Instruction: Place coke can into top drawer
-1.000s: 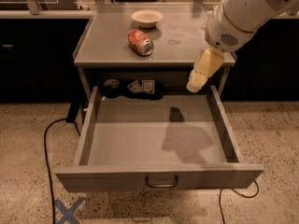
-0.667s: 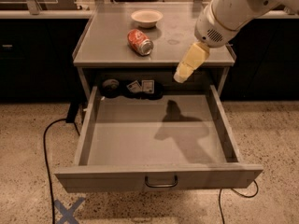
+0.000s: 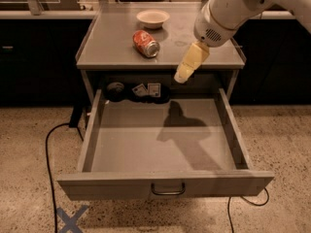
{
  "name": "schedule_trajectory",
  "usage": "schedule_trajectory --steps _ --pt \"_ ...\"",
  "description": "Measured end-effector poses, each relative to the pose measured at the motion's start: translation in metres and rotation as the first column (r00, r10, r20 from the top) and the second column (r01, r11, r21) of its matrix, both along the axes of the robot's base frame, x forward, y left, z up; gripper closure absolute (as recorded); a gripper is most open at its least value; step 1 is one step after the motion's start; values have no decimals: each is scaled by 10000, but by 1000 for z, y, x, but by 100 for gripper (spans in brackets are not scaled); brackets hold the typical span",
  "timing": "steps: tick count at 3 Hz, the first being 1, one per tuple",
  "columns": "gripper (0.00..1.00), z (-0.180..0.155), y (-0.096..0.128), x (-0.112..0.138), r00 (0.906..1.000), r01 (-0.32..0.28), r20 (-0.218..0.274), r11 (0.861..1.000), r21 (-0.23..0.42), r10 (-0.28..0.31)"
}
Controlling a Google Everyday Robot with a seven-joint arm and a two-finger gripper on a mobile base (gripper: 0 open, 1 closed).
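Note:
The red coke can (image 3: pixel 146 43) lies on its side on the grey cabinet top (image 3: pixel 107 47), in front of the white bowl. The top drawer (image 3: pixel 165 144) is pulled fully out and is empty, its dark pull handle (image 3: pixel 167 190) at the front centre. My gripper (image 3: pixel 182 75) hangs from the white arm above the drawer's back right, at the front edge of the cabinet top, to the right of the can and apart from it. It holds nothing.
A white round bowl (image 3: pixel 153 18) stands at the back of the cabinet top. Small dark objects and cards (image 3: pixel 138 90) lie at the back of the drawer opening. A black cable (image 3: pixel 48 149) runs over the speckled floor at the left. Blue tape cross (image 3: pixel 71 219) marks the floor.
My arm and gripper have moved left, from the drawer's right rear towards the cabinet top's front edge, closer to the can. The can and drawer have not moved.

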State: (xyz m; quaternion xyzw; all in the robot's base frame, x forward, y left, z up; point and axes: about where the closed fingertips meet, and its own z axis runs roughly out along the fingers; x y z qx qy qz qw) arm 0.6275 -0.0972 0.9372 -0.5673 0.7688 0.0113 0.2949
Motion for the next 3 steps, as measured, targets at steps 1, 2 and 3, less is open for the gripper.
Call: schedule_trajectory --steps 1,2,3 --pt "0 3 19 26 9982 362 497 9990 -265 -349" --pt "0 3 34 52 9887 1028 1103 9947 -29 -1019" --pt "0 0 42 80 9741 1540 1560 9854 722 -1636"
